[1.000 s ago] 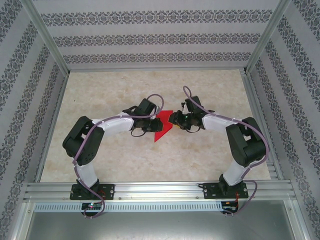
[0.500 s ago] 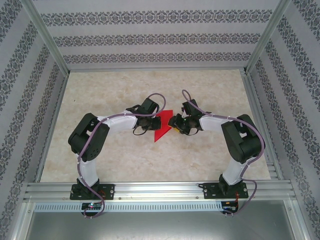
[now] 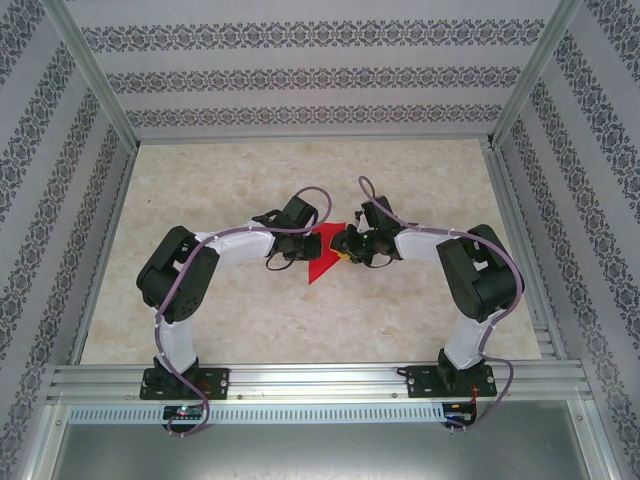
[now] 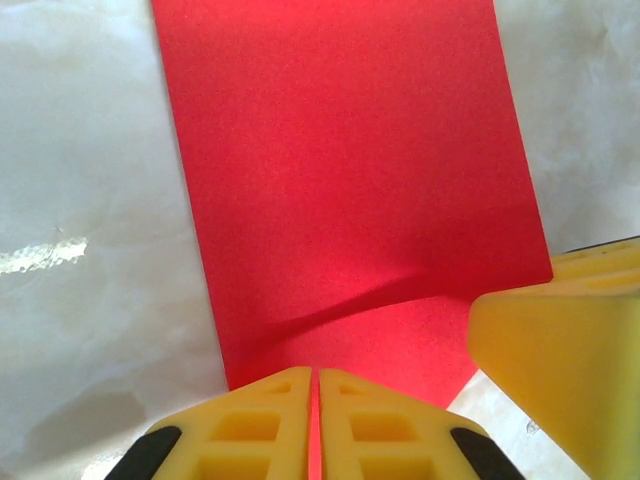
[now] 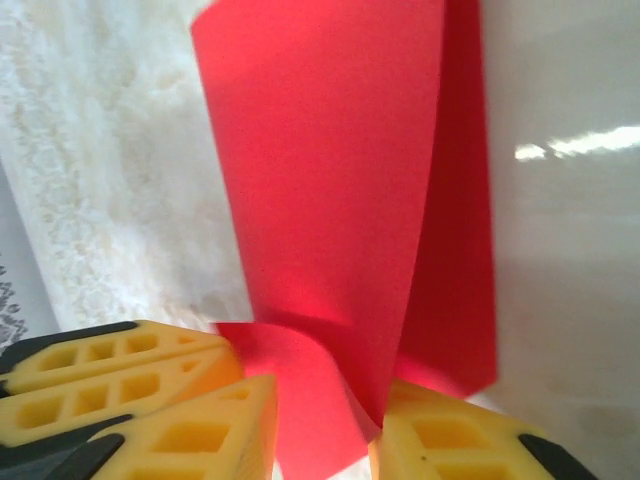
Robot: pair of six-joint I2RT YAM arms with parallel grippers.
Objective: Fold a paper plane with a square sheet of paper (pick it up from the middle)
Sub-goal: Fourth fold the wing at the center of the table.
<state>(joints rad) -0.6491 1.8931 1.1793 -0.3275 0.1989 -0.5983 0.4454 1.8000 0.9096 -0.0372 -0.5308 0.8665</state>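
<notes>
The square sheet of paper point(image 3: 320, 264) is bright red and lies folded at mid-table, with a pointed tip toward the near left. My left gripper point(image 3: 314, 242) is shut on its left edge; a red strip shows between the closed yellow fingers point(image 4: 275, 420) in the left wrist view, and the sheet point(image 4: 340, 170) stretches away beyond them. My right gripper point(image 3: 342, 243) faces it from the right. Its jaws stand apart around a curled, upright flap of the sheet point(image 5: 330, 170), the right gripper point(image 5: 325, 400) straddling that flap with the left gripper's fingers point(image 5: 100, 360) alongside.
The marble-patterned tabletop point(image 3: 250, 180) is bare around the paper. Aluminium frame rails point(image 3: 300, 378) run along the near edge, and patterned walls point(image 3: 300, 80) close in the back and sides. A finger of the right gripper point(image 4: 565, 350) intrudes in the left wrist view.
The right gripper has moved left onto the paper and its jaws have narrowed around the raised flap. The left arm shifted slightly and kept its grip.
</notes>
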